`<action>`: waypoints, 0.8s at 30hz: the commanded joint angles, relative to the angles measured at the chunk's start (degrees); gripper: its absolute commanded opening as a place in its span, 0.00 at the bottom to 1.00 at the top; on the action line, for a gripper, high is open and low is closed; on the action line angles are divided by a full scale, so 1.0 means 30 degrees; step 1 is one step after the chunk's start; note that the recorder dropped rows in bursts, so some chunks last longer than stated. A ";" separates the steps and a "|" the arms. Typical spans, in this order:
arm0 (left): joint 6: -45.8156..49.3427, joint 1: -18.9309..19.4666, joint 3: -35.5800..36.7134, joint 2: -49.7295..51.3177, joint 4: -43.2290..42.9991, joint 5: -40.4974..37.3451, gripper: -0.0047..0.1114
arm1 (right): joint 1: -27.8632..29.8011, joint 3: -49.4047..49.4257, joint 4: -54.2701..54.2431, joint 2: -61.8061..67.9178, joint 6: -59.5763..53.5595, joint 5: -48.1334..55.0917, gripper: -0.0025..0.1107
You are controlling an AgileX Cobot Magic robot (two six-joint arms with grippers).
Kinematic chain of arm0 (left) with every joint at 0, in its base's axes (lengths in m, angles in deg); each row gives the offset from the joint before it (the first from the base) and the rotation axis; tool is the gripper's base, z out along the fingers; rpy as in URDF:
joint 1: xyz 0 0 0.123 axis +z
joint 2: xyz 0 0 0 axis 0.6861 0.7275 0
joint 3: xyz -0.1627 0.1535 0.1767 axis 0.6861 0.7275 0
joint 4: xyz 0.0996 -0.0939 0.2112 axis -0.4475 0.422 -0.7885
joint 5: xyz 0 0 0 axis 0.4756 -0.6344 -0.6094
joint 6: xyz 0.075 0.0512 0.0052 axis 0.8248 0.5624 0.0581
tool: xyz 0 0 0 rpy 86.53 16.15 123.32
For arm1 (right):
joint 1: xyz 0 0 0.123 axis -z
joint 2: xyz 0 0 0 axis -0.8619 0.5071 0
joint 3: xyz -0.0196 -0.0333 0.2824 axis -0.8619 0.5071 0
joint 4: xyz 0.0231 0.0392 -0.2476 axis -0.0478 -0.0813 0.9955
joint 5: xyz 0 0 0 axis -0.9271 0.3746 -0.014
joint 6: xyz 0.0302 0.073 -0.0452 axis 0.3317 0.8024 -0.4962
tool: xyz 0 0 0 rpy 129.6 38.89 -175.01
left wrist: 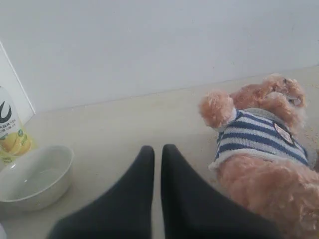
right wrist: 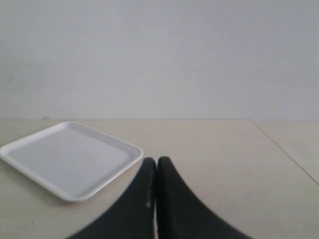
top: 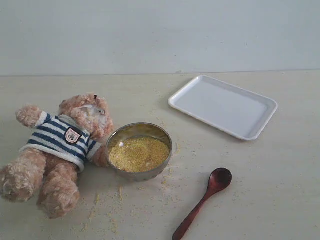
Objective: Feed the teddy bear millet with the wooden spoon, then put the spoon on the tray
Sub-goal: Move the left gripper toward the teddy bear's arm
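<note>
Wooden spoon (top: pixel 202 202) lies untouched, near right, likely the right arm's reach.
Its handle points near-left, bowl end far-right; millet (top: pixel 139 153) and teddy bear (top: pixel 55 150) sit left, tray (top: pixel 223 106) far right. Right gripper (right wrist: pixel 156 159) and left gripper (left wrist: pixel 158 148) are closed, empty.

On the pale counter (top: pixel 280 170) we see the teddy bear (top: pixel 55 150) lying on its back at the left, a steel bowl (top: pixel 142 175) just beside its arm, and the tray (top: pixel 222 106) well apart at the right. The wooden spoon (top: pixel 202 202) lies flat near the steel bowl, and millet grains (top: pixel 117 195) lie scattered around that bowl. In our left wrist view a white bowl (left wrist: pixel 30 199) sits just beside a yellow-labelled carton (left wrist: pixel 10 134).
</note>
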 commanded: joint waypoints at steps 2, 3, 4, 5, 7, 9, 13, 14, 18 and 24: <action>-0.2159 -0.0102 0.0044 -0.0022 0.3597 0.2692 0.08 | 0.0014 -0.0015 0.0069 -0.0080 0.0027 -0.0125 0.02; -0.3763 -0.0102 0.0044 -0.0022 0.5982 0.3331 0.08 | 0.0014 -0.0015 0.0069 -0.0080 0.0027 -0.0125 0.02; -0.5388 -0.0102 0.0044 -0.0022 0.7858 0.3996 0.08 | 0.0014 -0.0015 0.0069 -0.0080 0.0027 -0.0125 0.02; -0.6142 -0.0102 0.0044 -0.0022 0.8946 0.4317 0.08 | 0.0014 -0.0015 0.0069 -0.0080 0.0027 -0.0125 0.02; -0.6246 -0.0102 0.0044 -0.0022 0.9433 0.5505 0.08 | 0.0014 -0.0015 0.0069 -0.0080 0.0027 -0.0125 0.02; -0.6100 -0.0102 0.0044 -0.0022 0.8982 0.6347 0.08 | 0.0014 -0.0015 0.0069 -0.0080 0.0027 -0.0125 0.02; -0.6100 -0.0102 0.0044 -0.0022 0.8982 0.7776 0.08 | 0.0014 -0.0015 0.0069 -0.0080 0.0027 -0.0125 0.02; -0.6100 -0.0102 0.0044 -0.0022 0.8982 0.8566 0.08 | 0.0014 -0.0015 0.0069 -0.0080 0.0027 -0.0125 0.02; -0.5810 -0.0102 -0.0357 -0.0022 0.9237 1.5674 0.08 | 0.0014 -0.0015 0.0069 -0.0080 0.0027 -0.0125 0.02; 0.1684 -0.0102 -0.8972 1.4228 0.3274 0.0994 0.08 | 0.0014 -0.0015 0.0069 -0.0080 0.0027 -0.0246 0.02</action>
